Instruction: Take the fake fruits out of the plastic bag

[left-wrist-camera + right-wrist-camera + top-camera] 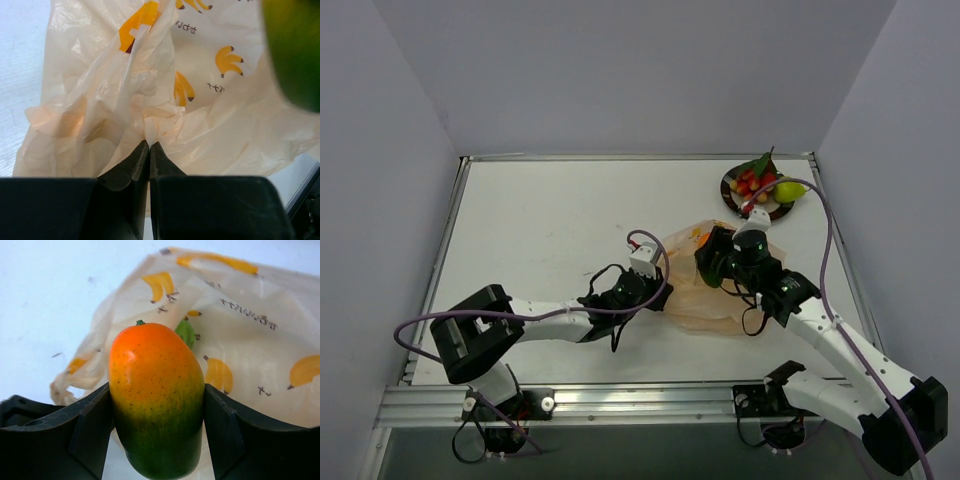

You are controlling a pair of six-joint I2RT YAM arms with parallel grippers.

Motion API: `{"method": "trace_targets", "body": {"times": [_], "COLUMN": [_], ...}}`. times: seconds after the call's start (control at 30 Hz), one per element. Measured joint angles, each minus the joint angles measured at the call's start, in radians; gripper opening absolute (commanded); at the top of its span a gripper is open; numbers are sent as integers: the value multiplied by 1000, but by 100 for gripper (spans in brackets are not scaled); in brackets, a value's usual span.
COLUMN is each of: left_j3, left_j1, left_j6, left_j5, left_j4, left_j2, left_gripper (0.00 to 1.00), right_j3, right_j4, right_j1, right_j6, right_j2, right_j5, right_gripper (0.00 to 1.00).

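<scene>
Clearly the extraction step was in hand, with one fruit lifted and not yet set down. Left of centre in the overhead view, the left gripper [655,283] lay low on the table [540,220], its fingers pressed together on a crumpled fold of the plastic bag [705,303]; the left wrist view showed the pads [142,157] meeting with thin film pinched between them, anchoring the bag [225,125]. The bag itself lay mid-frame between the two arms, slumped on the table. Just right of it, the right gripper [712,262] hovered over the bag's mouth, pinching the orange-green mango [155,390] upright between its jaws, clear of the plastic. Behind the mango, a green fruit [186,333] sat inside the bag [250,340]. In the upper right of the overhead frame, the plate [729,197] held the berries [754,183] and the lemon [788,190]. The next move probably called for carrying the mango to the plate and releasing it there, while the left hold kept the bag from dragging along.
</scene>
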Motion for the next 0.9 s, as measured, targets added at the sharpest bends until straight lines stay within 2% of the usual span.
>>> {"method": "trace_targets", "body": {"times": [0.17, 0.3, 0.4, 0.5, 0.7, 0.9], "left_j3": [-28, -35, -65, -88, -90, -66], "left_j1": [0, 0, 0, 0, 0, 0], "left_j6": [-1, -2, -2, -1, 1, 2], "left_j5": [-44, -73, -100, -122, -147, -148], "left_j4": [-21, -35, -45, -60, -80, -87], "left_j2": [-41, -64, -89, -107, -114, -82], "left_gripper": [3, 2, 2, 2, 2, 2], "right_j3": [167, 258, 307, 363, 359, 306], "right_j4": [29, 182, 274, 313, 354, 469], "right_j1": [-19, -143, -246, -290, -435, -569], "right_j6": [-17, -39, -76, -138, -137, 24], "right_j2": [5, 62, 177, 338, 549, 652], "right_j5": [2, -2, 37, 90, 123, 153], "right_gripper": [24, 24, 24, 24, 22, 23]}}
